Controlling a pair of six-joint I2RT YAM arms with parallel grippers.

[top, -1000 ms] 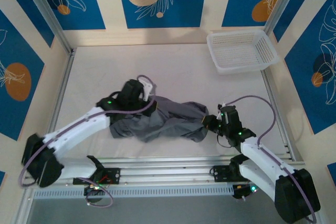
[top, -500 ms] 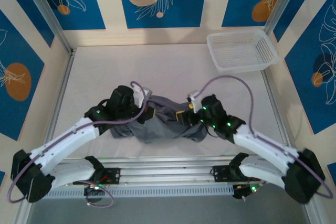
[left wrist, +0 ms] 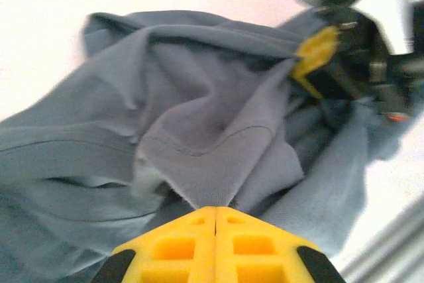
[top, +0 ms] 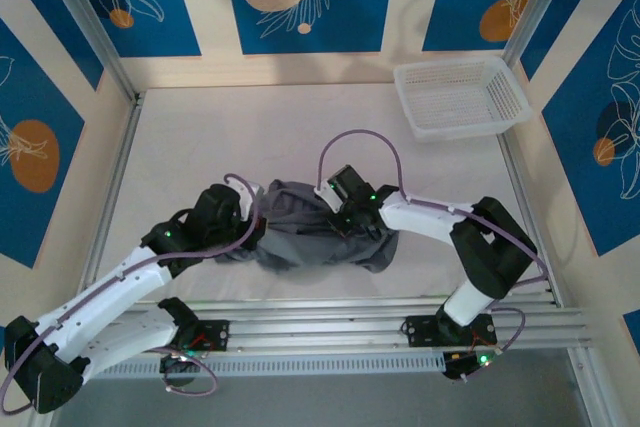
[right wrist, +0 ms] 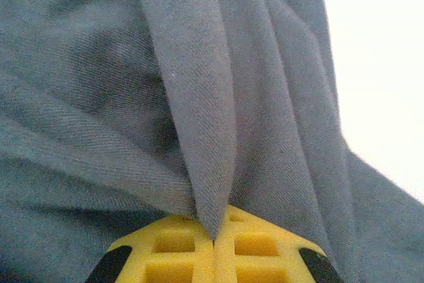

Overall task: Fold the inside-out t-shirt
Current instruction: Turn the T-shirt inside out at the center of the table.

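silver metal rails (top: 320, 325) line the near edge of the pale padded table (top: 200, 137), and from there both white arms reach in toward the middle. the left gripper (left wrist: 215, 211), its yellow plastic tips pressed flat together, is pinching a peaked fold of the plain dark grey short-sleeved t-shirt (top: 310, 239) at the left side of the heap. its wrist view shows a stitched hem curving just above the pinch. the right gripper (right wrist: 213, 231) is likewise clamped tight on a narrow ridge of the same cloth. in the overhead view it sits at the top of the heap, a little right of centre, so the two pinches are near each other with bunched fabric between. the shirt lies in the near-middle of the table, just beyond the rails, as a crumpled, sagging lump. no sleeve, collar or straight edge is laid out, and i cannot tell for sure which face of the cloth is outward. by my reading the task is at an early stage: the cloth is grasped at two points but not spread, so flattening it, any turning, and every fold are left to do. further back, the white plastic mesh basket (top: 406, 99) sits toward the far right corner, well apart from the shirt.
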